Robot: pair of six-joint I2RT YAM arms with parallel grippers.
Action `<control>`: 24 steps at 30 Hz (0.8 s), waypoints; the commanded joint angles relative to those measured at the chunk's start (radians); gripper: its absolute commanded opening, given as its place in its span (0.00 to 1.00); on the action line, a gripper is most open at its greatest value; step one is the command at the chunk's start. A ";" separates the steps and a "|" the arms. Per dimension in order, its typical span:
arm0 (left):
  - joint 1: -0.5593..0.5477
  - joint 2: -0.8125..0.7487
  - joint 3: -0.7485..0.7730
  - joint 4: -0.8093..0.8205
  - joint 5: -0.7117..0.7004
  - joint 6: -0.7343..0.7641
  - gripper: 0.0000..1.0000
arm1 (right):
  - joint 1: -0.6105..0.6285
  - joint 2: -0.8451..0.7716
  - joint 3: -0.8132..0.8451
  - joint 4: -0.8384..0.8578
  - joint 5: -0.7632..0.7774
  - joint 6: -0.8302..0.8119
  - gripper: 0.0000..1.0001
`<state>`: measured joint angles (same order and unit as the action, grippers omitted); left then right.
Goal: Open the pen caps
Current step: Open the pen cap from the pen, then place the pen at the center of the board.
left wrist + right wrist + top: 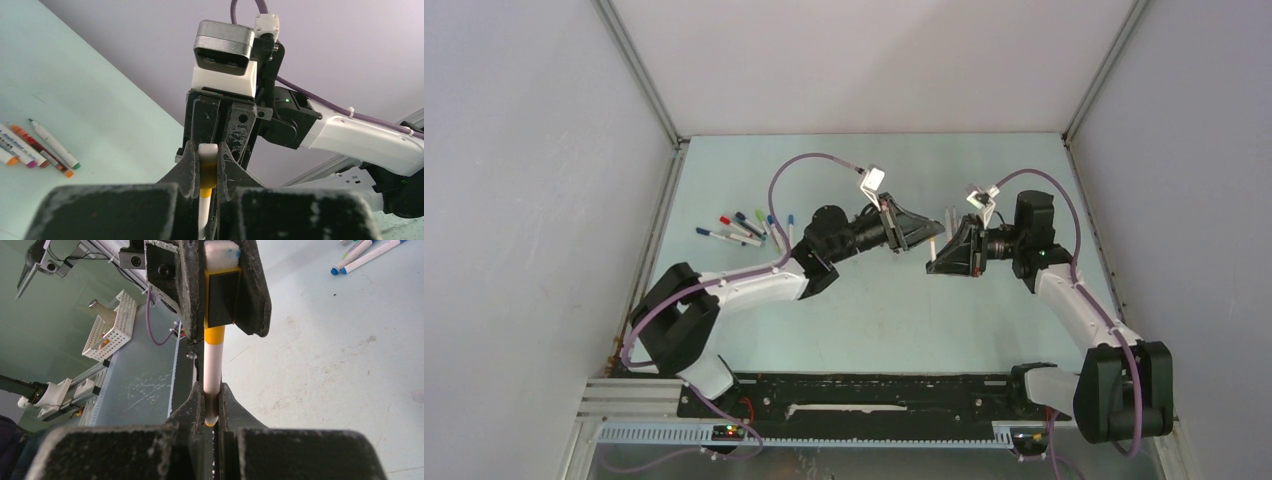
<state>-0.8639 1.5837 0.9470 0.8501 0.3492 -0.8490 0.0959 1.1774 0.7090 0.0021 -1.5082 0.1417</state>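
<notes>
One pen is held between my two grippers above the middle of the table. My left gripper [208, 160] [911, 232] is shut on its yellow cap [207, 174], with the white barrel [202, 215] showing below the cap. My right gripper [212, 405] [949, 255] is shut on the far end of the white barrel [213, 365]. In the right wrist view the cap [222, 300] sits yellow between the left fingers. Several other capped pens [744, 228] lie loose at the back left, with coloured caps on; they also show in the right wrist view.
Grey enclosure walls [544, 150] close in the table on the left, back and right. A black rail [854, 395] runs along the near edge between the arm bases. A white mesh basket [112, 325] sits off the table. More pens [360, 255] lie past the right gripper.
</notes>
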 commanded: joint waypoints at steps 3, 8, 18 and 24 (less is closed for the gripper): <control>0.155 -0.102 0.129 0.041 -0.189 0.077 0.00 | 0.057 0.050 0.006 0.032 -0.020 -0.001 0.00; 0.276 -0.107 0.137 0.141 -0.304 -0.016 0.00 | 0.080 0.096 0.006 0.027 -0.011 -0.001 0.00; 0.332 -0.203 0.110 0.075 -0.308 0.079 0.00 | 0.124 0.159 0.134 -0.363 0.155 -0.344 0.00; 0.333 -0.289 -0.026 -0.111 -0.168 0.096 0.00 | 0.064 0.078 0.175 -0.548 0.478 -0.594 0.00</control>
<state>-0.5301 1.3483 1.0065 0.8845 0.0849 -0.7940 0.2123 1.3193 0.8444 -0.3893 -1.2312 -0.2470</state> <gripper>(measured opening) 0.082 0.057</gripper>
